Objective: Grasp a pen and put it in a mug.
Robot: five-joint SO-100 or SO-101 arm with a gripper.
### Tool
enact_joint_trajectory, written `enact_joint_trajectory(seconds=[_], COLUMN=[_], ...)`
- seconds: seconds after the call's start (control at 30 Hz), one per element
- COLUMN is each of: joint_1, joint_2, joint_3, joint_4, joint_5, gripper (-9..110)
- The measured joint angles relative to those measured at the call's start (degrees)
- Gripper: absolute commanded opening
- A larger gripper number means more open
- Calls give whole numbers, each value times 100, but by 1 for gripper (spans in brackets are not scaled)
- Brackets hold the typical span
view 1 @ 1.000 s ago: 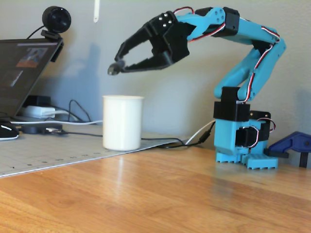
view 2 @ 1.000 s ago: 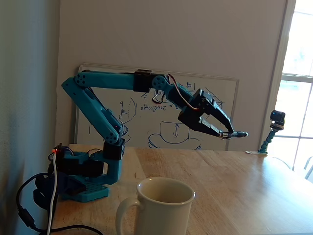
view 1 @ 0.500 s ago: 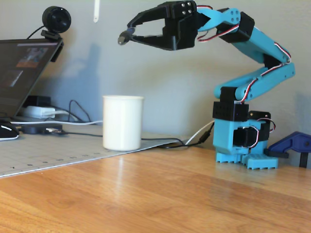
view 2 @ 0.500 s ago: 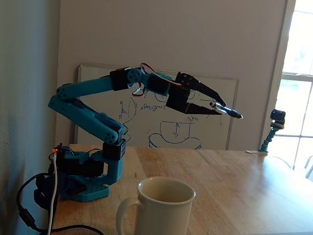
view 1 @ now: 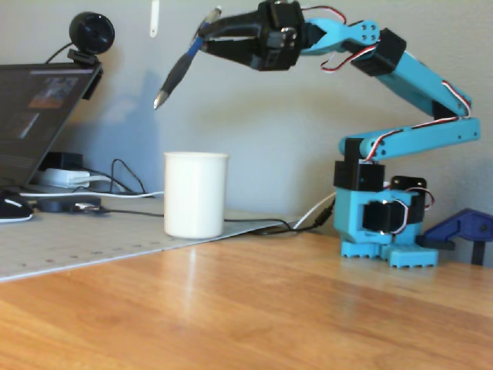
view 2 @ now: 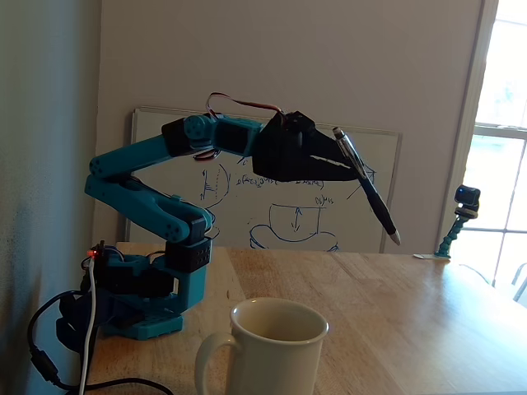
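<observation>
A dark pen with a blue grip and silver tip (view 1: 179, 71) hangs tilted, tip down, from my gripper (view 1: 206, 36), which is shut on its upper part. The pen is high in the air, above and a little left of the white mug (view 1: 196, 194) in a fixed view. In the other fixed view the gripper (view 2: 352, 169) holds the pen (view 2: 372, 196) above and to the right of the mug (view 2: 276, 350), which stands upright with its handle to the left. The mug's inside looks empty.
The teal arm base (view 1: 381, 220) stands right of the mug. A laptop (view 1: 35, 116) with a webcam (view 1: 91, 35), cables and a grey mat (view 1: 77, 243) lie at the left. A whiteboard (view 2: 272, 214) leans on the wall; a small camera stand (view 2: 461, 218) is at the right.
</observation>
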Motion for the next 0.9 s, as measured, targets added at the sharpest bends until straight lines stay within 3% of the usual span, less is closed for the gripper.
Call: enact_joint_trajectory(seconds=[0.47, 0.67, 0.9], joint_1=[817, 1327, 1828], joint_2=[378, 562, 606], joint_3=[0, 0, 422], joint_4=[0, 0, 0], joint_5=[-3568, -4280, -4403], gripper=[0, 0, 0])
